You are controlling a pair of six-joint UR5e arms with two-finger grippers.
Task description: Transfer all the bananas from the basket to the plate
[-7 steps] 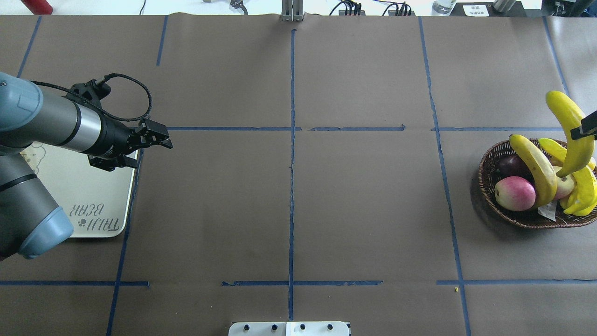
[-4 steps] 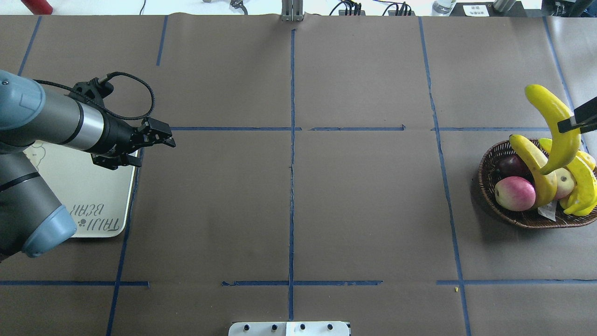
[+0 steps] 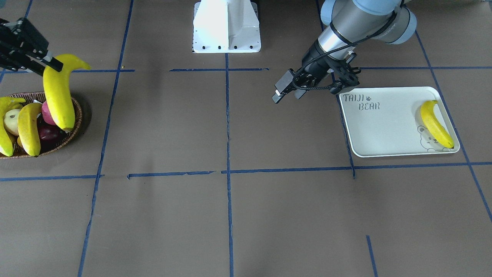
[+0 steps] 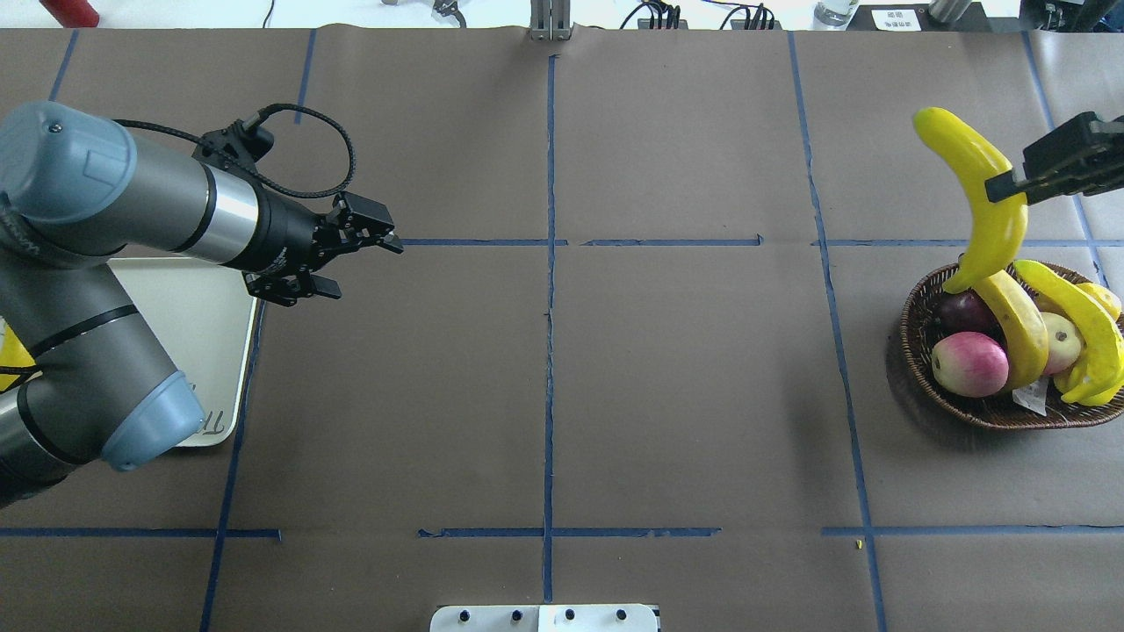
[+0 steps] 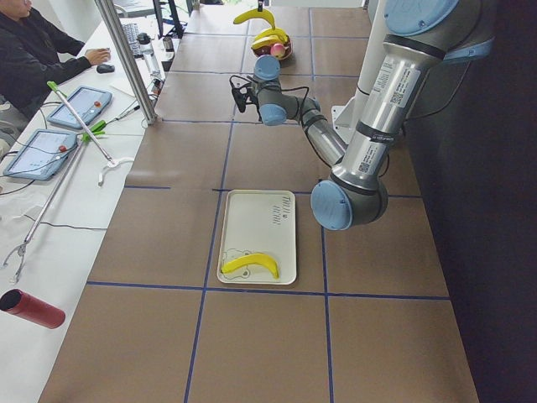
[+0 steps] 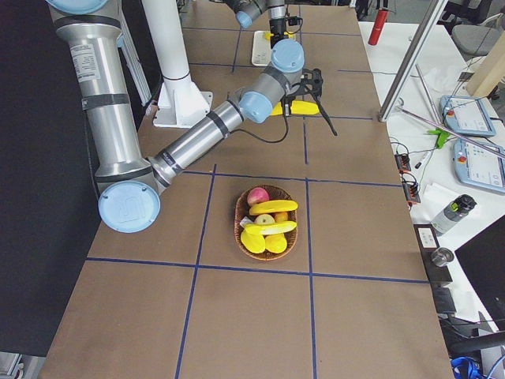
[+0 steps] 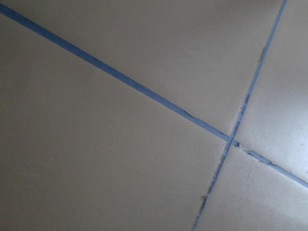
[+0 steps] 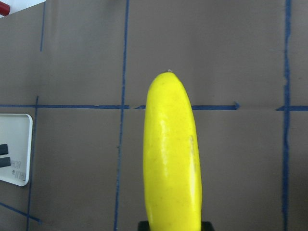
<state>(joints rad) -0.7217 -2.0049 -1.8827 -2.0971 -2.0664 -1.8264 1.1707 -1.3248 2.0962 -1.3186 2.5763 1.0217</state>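
The right pincer (image 4: 1005, 186) is clamped on the upper half of the lifted banana (image 4: 983, 211). A second ago this pincer only peeked in at the right edge of the overhead view. It now sits higher and further in, at the upper right. The banana has risen with it. Its lower end used to hang among the fruit, and it now shows just over the upper-left rim of the basket (image 4: 918, 351), with its top well above the blue tape line (image 4: 667, 241).

Two bananas (image 4: 1023, 325) lie in the basket at the right edge of the frame as before, next to a pink-red apple (image 4: 970, 364).

The left arm (image 4: 167, 206) has swung toward the middle of the frame. The left pincer (image 4: 364, 268) is spread open and empty. It was beside the plate's right edge and now hangs over bare tabletop (image 4: 685, 377), further right. The arm now covers more of the plate (image 4: 215, 325) at the left, and the lettering is nearly all hidden. In the front-facing view a fourth banana (image 3: 434, 123) rests on the right end of the plate.
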